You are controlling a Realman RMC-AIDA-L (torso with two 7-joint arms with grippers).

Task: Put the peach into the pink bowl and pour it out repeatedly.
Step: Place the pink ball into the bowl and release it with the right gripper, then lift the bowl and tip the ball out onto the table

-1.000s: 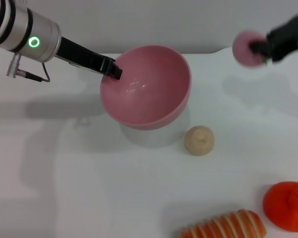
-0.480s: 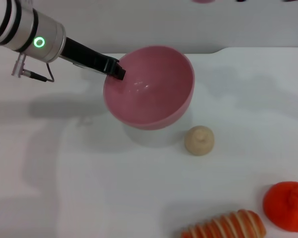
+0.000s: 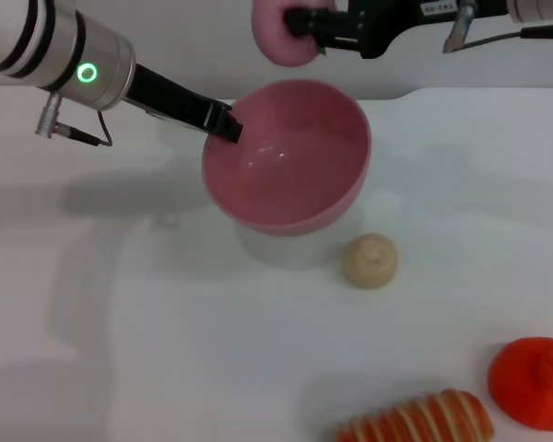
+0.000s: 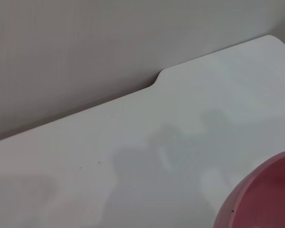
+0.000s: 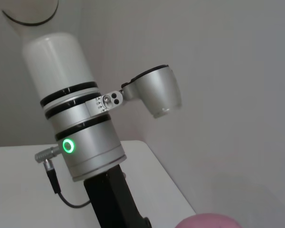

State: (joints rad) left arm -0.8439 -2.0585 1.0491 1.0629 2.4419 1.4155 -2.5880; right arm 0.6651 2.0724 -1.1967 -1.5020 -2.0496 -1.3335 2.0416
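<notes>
The pink bowl (image 3: 290,161) hangs lifted above the white table, its opening tilted toward me. My left gripper (image 3: 225,123) is shut on the bowl's left rim. The peach (image 3: 278,37) is in the air just above the bowl's far rim, and my right gripper (image 3: 306,22), reaching in from the upper right, is starting to open around it. In the left wrist view only a piece of the pink bowl (image 4: 263,197) shows at the corner. The right wrist view shows the left arm (image 5: 83,147) and the top of the peach (image 5: 211,222).
A beige bun-like lump (image 3: 370,261) lies just right of the bowl's shadow. An orange tangerine (image 3: 533,369) and a striped orange-and-white loaf (image 3: 419,419) lie at the near right. The table's back edge (image 3: 424,90) meets a grey wall.
My right gripper carried the peach from the far right, up almost out of view, then leftward to above the bowl's far rim. The bowl drifted slightly right with my left gripper.
</notes>
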